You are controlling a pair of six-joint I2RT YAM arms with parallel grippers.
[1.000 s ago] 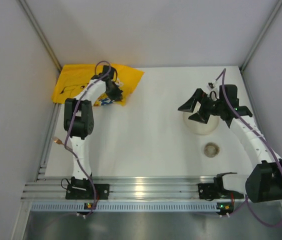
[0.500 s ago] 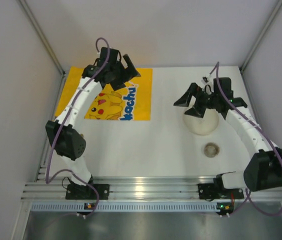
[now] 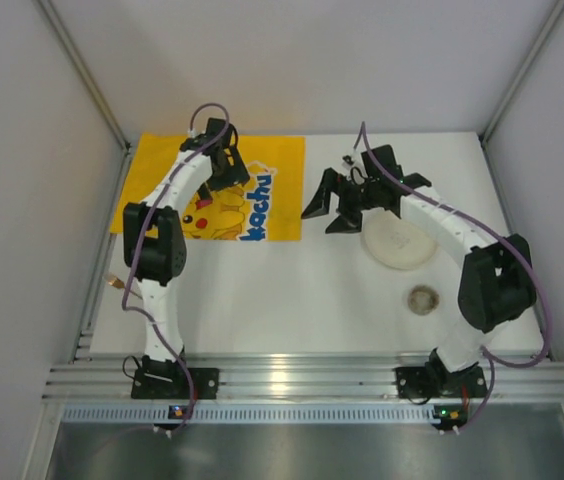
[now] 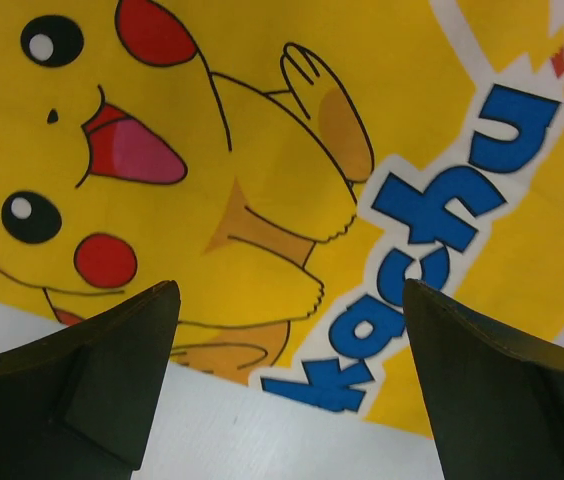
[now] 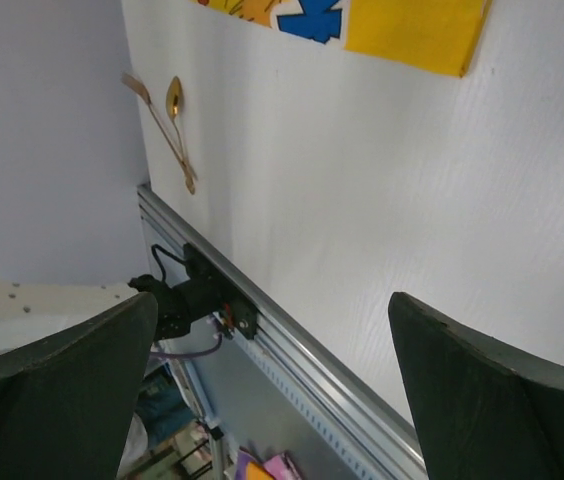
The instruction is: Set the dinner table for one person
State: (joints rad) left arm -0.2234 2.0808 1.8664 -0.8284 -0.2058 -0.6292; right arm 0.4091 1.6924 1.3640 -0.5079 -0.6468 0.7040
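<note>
The dinner table (image 3: 292,295) is a plain white tabletop. A yellow Pikachu mat (image 3: 272,160) lies spread flat at its back left. My left gripper (image 3: 228,172) hovers over the mat's middle. In the left wrist view it (image 4: 287,290) is open and empty above the mat (image 4: 262,170) and its near edge. A white plate (image 3: 399,242) sits at the right with a small round dish (image 3: 423,298) in front of it. My right gripper (image 3: 327,212) is open and empty between the mat and the plate.
A gold spoon (image 3: 114,282) and fork (image 5: 170,125) lie near the table's left edge, just visible by the left arm. The mat's corner (image 5: 412,30) shows in the right wrist view. An aluminium rail (image 3: 292,378) runs along the near edge. Grey walls close in both sides.
The left gripper opened and let go of the mat, which went from crumpled to spread flat. The right gripper swung left, off the plate toward the mat's right edge.
</note>
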